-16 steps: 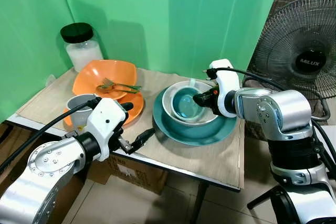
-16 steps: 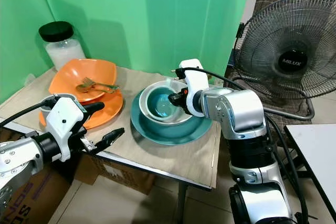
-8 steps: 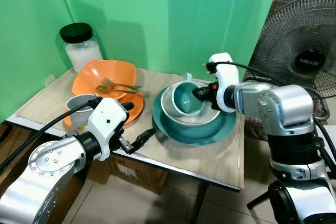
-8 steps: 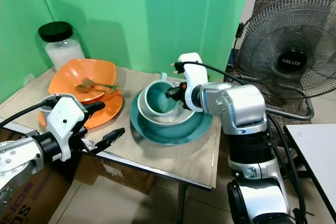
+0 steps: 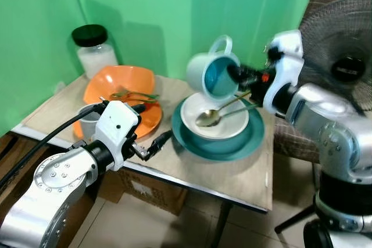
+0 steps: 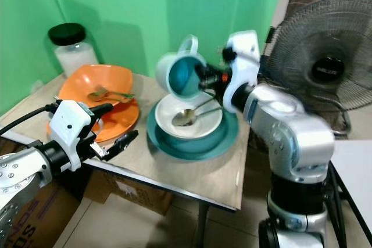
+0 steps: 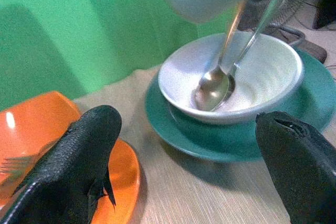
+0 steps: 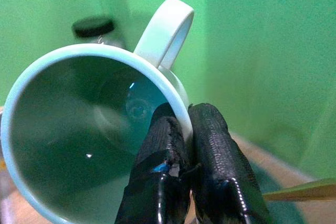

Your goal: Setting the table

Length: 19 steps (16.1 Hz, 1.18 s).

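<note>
Teal mug (image 5: pixel 213 74): held tilted in the air above the white bowl (image 5: pixel 215 121), rim pinched by right gripper (image 8: pixel 190 145) jaws. Left gripper (image 7: pixel 184 171): jaws spread, empty, near that bowl. Setting looks barely begun; mug not yet placed on worktop (image 5: pixel 244 175).

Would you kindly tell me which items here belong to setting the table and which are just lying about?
Part of the job: mug in right gripper, white bowl, spoons, teal plate, orange dishes, fork.
Lying about: jar, fan.
</note>
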Available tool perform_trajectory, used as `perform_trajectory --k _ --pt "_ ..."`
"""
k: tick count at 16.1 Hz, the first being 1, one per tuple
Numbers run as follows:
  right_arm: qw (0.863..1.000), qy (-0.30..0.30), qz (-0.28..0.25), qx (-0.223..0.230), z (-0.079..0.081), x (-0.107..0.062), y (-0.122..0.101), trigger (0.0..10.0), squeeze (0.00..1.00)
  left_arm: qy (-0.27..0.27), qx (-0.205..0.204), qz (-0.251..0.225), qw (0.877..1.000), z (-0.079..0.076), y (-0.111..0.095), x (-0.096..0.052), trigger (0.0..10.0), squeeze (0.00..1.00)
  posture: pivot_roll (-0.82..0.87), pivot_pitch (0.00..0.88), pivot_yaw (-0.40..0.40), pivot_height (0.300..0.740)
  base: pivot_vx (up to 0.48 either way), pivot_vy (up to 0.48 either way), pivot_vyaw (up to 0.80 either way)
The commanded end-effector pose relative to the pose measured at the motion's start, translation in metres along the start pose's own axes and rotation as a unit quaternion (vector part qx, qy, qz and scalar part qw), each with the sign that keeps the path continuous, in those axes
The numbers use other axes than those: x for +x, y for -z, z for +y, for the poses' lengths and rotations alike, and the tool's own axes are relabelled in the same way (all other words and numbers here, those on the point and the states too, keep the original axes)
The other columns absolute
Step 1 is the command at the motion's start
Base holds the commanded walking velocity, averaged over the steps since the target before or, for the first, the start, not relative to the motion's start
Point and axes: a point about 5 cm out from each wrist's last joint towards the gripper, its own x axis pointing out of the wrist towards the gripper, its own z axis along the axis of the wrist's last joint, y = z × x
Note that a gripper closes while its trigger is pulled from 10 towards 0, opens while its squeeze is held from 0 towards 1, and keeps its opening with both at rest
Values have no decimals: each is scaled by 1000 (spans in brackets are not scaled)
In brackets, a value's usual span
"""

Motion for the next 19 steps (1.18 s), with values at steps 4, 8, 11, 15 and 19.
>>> perform_trajectory --k 4,8,11,15,19 --pt "989 55 -131 -36 22 -34 -6 10000 0 -143 -8 -56 988 7 -20 14 10000 0 -115 0 53 740 0 0 0" --pt "979 121 -164 5 17 -42 4 10000 0 -165 22 -56 984 2 -21 20 10000 0 -114 0 51 740 0 0 -800" --pt "975 131 -179 12 20 -43 9 10000 0 -191 31 -52 980 2 -19 16 10000 0 -100 0 27 740 0 0 -800" --pt "974 127 -185 9 22 -39 9 10000 0 -223 30 -48 973 9 -19 5 10000 0 -82 0 4 740 0 0 -800" --pt "974 134 -182 4 20 -36 9 10000 0 -249 21 -46 967 17 -18 -3 10000 0 -76 0 -9 740 0 0 -800"
